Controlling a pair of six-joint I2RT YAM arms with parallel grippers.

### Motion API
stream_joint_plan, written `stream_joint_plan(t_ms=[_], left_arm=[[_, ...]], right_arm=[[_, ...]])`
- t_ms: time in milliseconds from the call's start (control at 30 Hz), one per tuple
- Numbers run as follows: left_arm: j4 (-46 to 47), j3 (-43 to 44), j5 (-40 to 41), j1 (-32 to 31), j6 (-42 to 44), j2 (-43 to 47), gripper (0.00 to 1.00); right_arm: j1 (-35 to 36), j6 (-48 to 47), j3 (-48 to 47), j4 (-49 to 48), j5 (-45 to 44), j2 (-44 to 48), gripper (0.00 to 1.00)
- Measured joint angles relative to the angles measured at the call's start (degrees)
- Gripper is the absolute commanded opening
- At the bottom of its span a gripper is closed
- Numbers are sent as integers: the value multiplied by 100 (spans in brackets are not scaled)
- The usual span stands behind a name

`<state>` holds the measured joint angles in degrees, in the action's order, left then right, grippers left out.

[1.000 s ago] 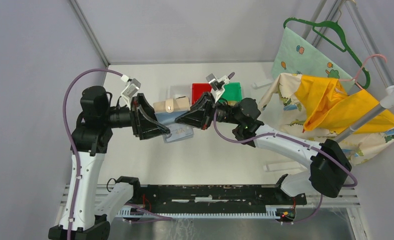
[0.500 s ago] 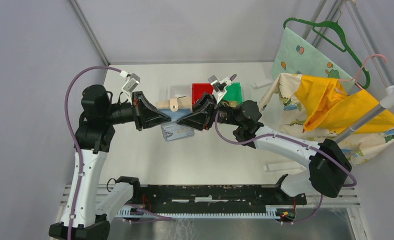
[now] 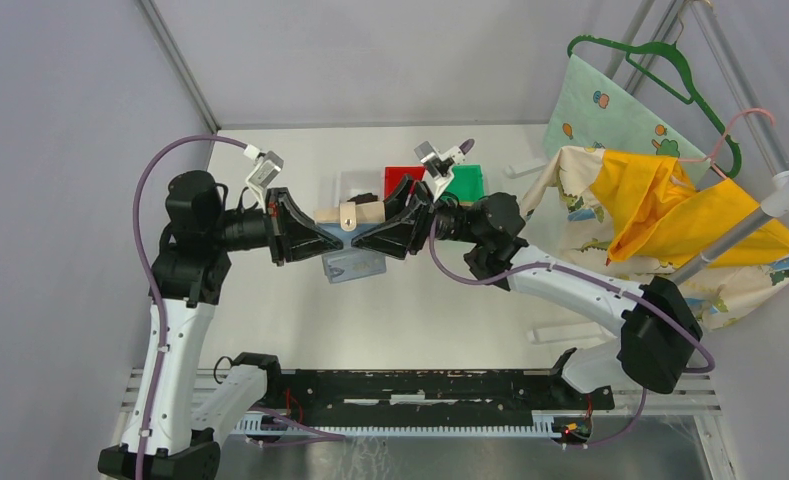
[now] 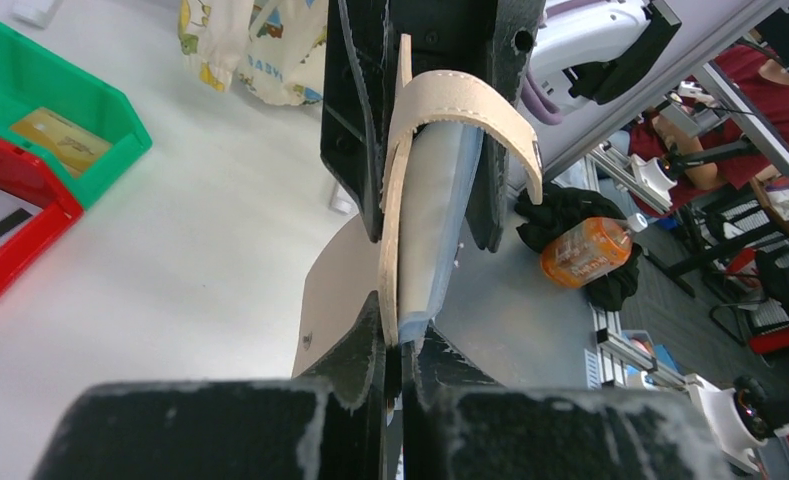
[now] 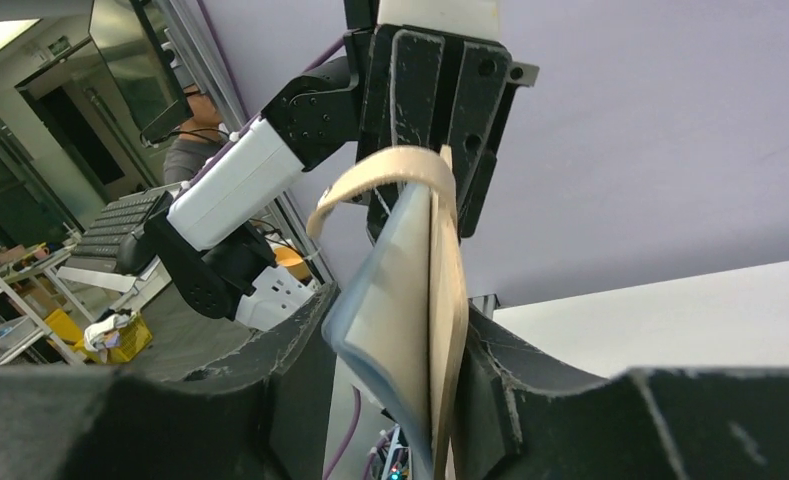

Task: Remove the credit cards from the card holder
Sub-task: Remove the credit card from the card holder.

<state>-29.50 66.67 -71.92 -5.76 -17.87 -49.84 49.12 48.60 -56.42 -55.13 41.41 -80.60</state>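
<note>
White surface (image 3: 420,300), wallet lifted clear of it between both arms

Card holder (image 3: 355,213) hangs above mid-surface, just near of the bins; left claw (image 4: 400,345) is clamped on one beige edge, right claw (image 5: 400,340) closing on the opposite end, probably to spread it so the clear sleeves (image 3: 355,265) dangle free; one gold credit card (image 4: 58,140) lies in the far green bin (image 3: 467,183).

Green bin (image 3: 467,182) touches red bin (image 3: 400,177); a seemingly white bin (image 3: 357,184) sits beside it.

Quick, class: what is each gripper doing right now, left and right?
Left gripper: closed, pinching one end of the card holder.
Right gripper: closing on the card holder's opposite end.
</note>
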Motion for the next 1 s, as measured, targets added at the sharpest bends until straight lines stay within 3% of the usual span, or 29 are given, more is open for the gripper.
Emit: stream_joint_plan(t_ms=[67,200,267,333,367,433,467,767,867,1000], left_arm=[[-140,2,-70,0,66,-15,2],[-450,72,-199,2,319,-81,2],[-546,118,-221,2,409,-90,8],[-621,160,-227,7,474,-87,45],[-634,175,-223,11,525,-87,59],[-651,197,-232,9,551,-96,78],[-669,199,-234,4,562,-98,82],[-723,146,-221,0,560,-37,80],[-719,114,-229,0,560,-26,72],[-682,-39,-289,0,546,11,53]], right_arm=[[0,-2,-107,15,66,-46,41],[-9,-39,-260,170,208,-149,21],[-17,-52,-369,308,264,-219,4],[-28,-72,-498,435,356,-286,0],[-42,-63,-549,511,378,-299,0],[-35,-63,-647,651,415,-321,0],[-20,-52,-671,671,413,-330,0],[4,918,-538,-396,-109,-369,0],[9,1209,-365,-857,-437,-369,0],[66,1362,-160,-1202,-852,-369,0]])
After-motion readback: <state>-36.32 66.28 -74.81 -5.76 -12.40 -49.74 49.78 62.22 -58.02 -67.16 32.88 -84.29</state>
